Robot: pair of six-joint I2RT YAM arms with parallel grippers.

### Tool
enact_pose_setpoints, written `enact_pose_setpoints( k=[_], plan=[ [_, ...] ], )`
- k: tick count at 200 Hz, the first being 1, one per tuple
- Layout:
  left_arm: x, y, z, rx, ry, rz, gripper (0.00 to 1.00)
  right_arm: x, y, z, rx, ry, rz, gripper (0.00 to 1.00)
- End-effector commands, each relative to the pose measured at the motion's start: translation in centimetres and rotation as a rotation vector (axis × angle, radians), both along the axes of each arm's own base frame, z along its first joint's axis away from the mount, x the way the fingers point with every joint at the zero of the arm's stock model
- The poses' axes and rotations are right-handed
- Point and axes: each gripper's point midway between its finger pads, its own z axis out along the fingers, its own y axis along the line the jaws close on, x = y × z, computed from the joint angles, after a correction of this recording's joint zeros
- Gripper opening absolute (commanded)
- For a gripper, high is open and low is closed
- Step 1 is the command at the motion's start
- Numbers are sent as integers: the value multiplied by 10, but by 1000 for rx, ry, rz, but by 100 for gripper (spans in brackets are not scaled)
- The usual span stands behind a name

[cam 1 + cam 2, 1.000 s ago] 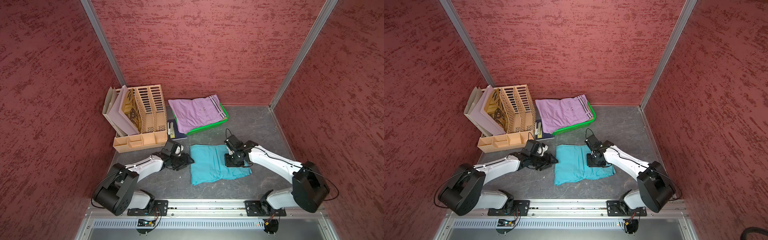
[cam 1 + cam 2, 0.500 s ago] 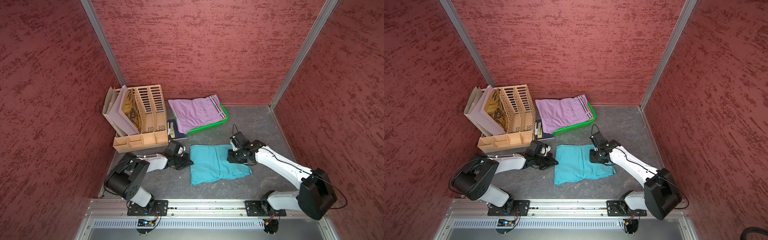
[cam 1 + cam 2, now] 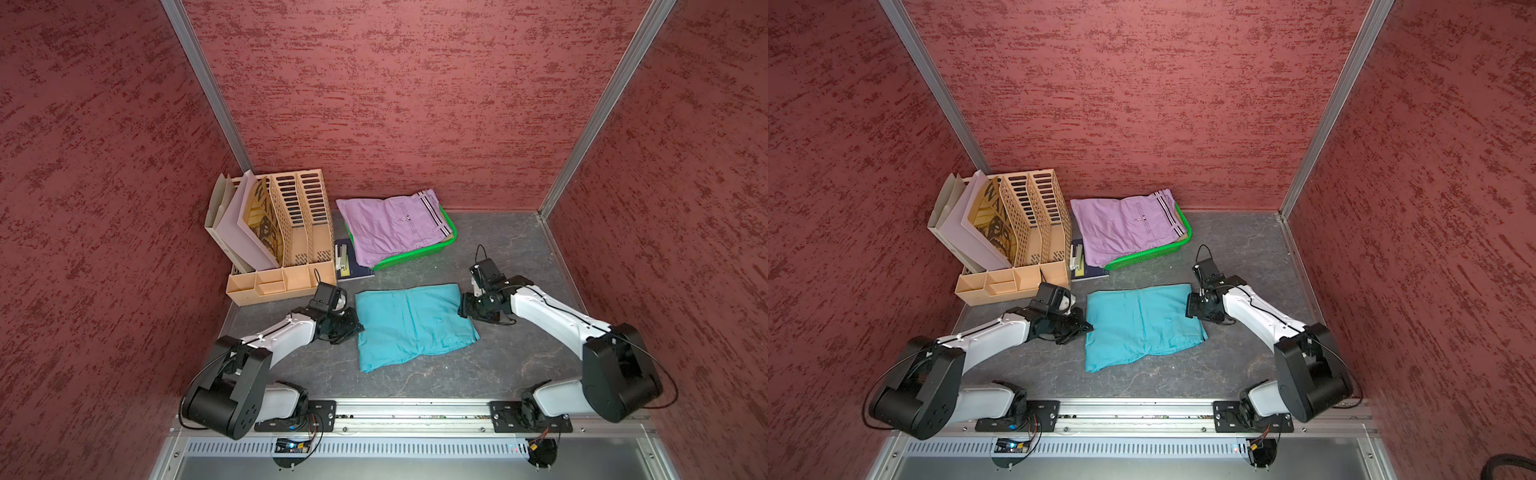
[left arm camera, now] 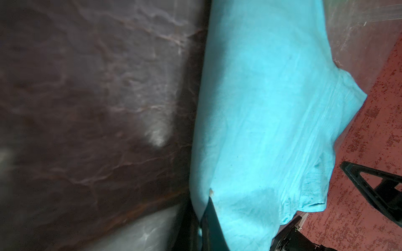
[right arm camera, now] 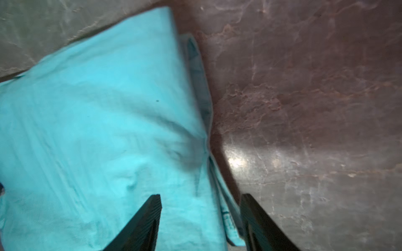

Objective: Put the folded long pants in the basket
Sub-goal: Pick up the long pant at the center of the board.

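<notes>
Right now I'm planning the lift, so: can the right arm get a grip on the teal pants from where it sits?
Probably yes. The right gripper is open and straddles the right edge of the teal pants, one finger over the cloth. Nothing blocks it.

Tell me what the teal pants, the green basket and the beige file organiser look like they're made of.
Teal pants: soft matte woven cloth, likely cotton; it creases and shows a fine weave. Green basket: glossy moulded plastic, judging by its perforated mesh wall and rounded rim. Beige file organiser: rigid matte plastic, probably, with punched slots.
</notes>
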Motion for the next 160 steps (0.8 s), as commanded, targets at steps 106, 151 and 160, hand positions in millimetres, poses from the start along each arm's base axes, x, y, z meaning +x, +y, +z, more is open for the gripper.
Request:
enact_pose_setpoints(
  k=[106,151,160],
  plan=[
    [-4,6,5,-3,-17,-4,0,15,34,-40,175,88,58,26],
    [-3,4,32,-26,-46,2,0,12,35,-11,206,43,64,0],
    [-3,5,38,-28,-45,4,0,7,34,-4,211,43,67,0]
  ],
)
